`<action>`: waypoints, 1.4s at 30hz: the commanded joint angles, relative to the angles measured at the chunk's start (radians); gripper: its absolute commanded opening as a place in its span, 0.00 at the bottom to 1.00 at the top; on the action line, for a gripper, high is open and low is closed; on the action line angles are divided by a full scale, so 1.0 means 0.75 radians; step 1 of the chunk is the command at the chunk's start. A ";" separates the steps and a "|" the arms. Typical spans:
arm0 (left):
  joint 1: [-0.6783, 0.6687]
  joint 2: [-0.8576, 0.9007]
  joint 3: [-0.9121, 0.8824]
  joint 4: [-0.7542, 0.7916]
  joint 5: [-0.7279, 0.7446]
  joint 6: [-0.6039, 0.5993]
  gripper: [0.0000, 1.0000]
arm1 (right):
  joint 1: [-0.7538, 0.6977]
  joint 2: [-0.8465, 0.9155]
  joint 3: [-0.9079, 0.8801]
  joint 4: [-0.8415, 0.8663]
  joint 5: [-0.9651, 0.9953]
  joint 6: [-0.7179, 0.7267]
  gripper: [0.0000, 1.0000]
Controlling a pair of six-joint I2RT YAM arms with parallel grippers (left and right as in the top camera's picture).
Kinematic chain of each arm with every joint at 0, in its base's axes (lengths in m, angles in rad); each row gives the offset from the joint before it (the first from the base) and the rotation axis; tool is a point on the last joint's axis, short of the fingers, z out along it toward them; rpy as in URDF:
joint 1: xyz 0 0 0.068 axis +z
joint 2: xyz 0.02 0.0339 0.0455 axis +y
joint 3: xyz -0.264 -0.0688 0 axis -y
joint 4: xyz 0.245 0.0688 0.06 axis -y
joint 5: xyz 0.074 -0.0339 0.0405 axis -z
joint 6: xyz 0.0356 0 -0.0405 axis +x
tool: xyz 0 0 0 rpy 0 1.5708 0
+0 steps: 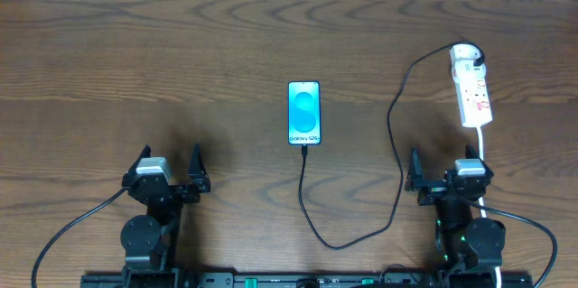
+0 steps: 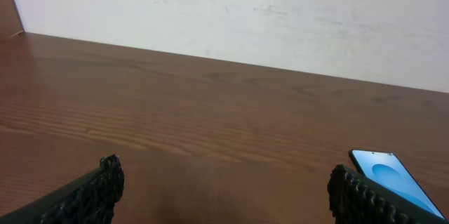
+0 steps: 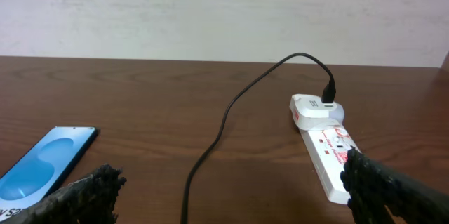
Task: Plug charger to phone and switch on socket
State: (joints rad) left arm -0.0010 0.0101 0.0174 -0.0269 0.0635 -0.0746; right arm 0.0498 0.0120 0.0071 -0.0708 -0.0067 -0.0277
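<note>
Left claw (image 1: pixel 170 163) and right claw (image 1: pixel 442 169): jaws wide apart, nothing held, bottom of frame. Phone (image 1: pixel 304 113) centre of worktop (image 1: pixel 135 53); charger (image 1: pixel 390 121) tip at its lower edge, seating unclear. Socket (image 1: pixel 473 89) upper right. Risk: pressing the switch shoves the socket and the cable tugs the tip loose.

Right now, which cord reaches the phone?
The thin black cable, ending at the bottom edge of the phone; the thick white cord leads away from the socket.
</note>
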 commanded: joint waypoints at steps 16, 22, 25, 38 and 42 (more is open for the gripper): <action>0.006 -0.008 -0.018 -0.053 -0.006 -0.002 0.95 | -0.007 -0.008 -0.002 -0.007 0.006 -0.015 0.99; 0.006 -0.008 -0.018 -0.053 -0.006 -0.002 0.95 | -0.007 -0.008 -0.002 -0.006 0.006 -0.015 0.99; 0.006 -0.008 -0.018 -0.053 -0.006 -0.002 0.95 | -0.007 -0.009 -0.002 -0.007 0.006 -0.015 0.99; 0.006 -0.008 -0.018 -0.053 -0.005 -0.002 0.95 | -0.007 -0.009 -0.002 -0.006 0.006 -0.015 0.99; 0.006 -0.008 -0.018 -0.053 -0.005 -0.002 0.95 | -0.007 -0.008 -0.002 -0.007 0.006 -0.015 0.99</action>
